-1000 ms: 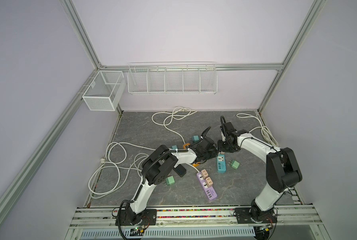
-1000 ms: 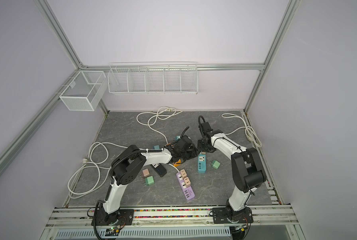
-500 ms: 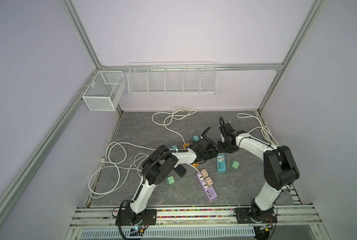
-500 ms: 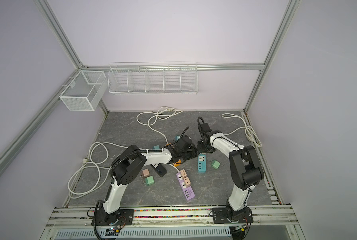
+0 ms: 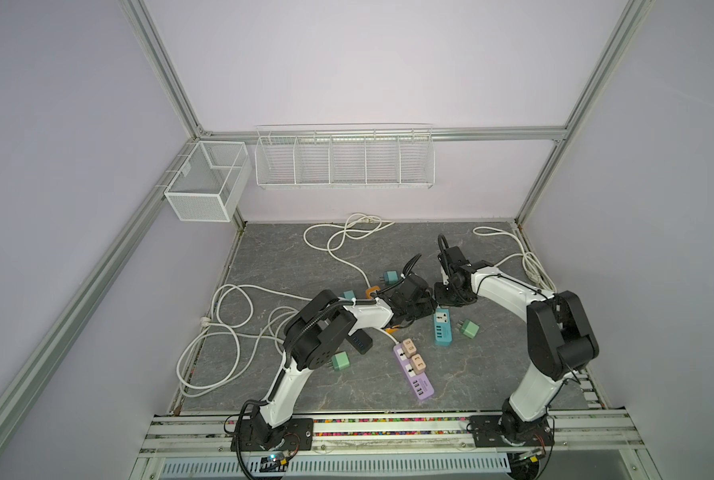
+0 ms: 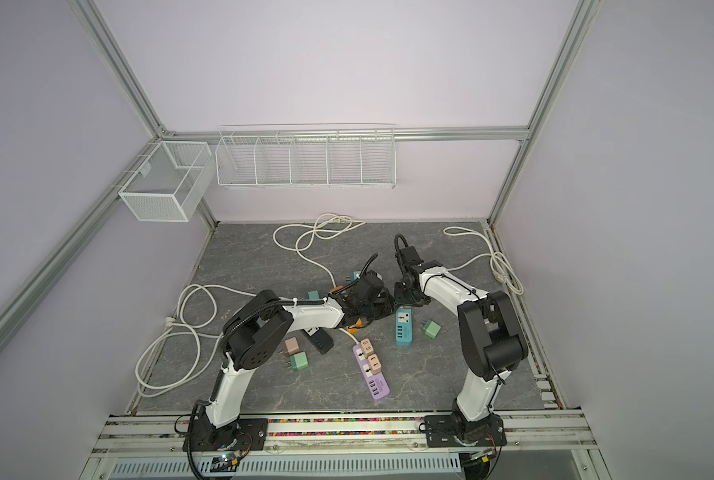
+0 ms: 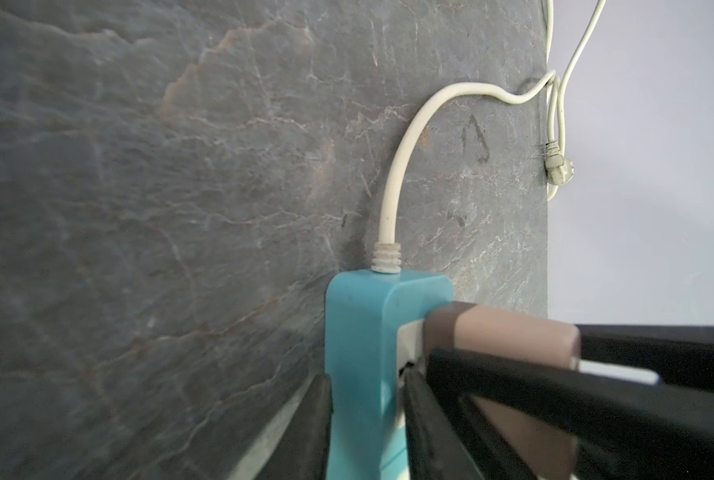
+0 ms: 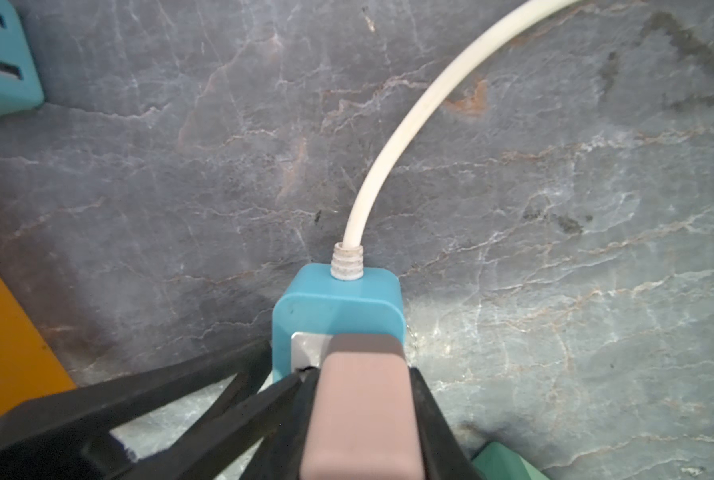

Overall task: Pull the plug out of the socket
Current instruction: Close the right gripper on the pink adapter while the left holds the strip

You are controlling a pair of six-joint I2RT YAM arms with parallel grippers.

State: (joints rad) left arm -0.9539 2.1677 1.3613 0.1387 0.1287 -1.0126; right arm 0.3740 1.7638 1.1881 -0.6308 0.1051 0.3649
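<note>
The socket is a blue power strip (image 5: 442,330) (image 6: 404,328) lying mid-table, with a white cord (image 7: 401,166) at its far end. A pink-beige plug (image 8: 363,399) (image 7: 513,336) sits in its end outlet. My left gripper (image 7: 365,382) is shut on the blue socket (image 7: 359,332), one finger on each side of the strip. My right gripper (image 8: 363,374) is shut on the plug, its black fingers (image 8: 422,399) pressed against both of the plug's sides. In both top views the two grippers (image 5: 428,309) (image 5: 442,297) meet over the strip's far end.
A purple power strip (image 5: 413,374) with two pink plugs lies nearer the front. Loose green adapters (image 5: 468,328) (image 5: 340,360), a black strip (image 5: 359,340) and an orange piece (image 5: 372,291) lie around. White cables (image 5: 230,324) loop at left and back. Wire baskets (image 5: 343,162) hang on the wall.
My right gripper has closed onto the plug. My left gripper has tightened on the blue socket. The right arm's elbow has shifted slightly.
</note>
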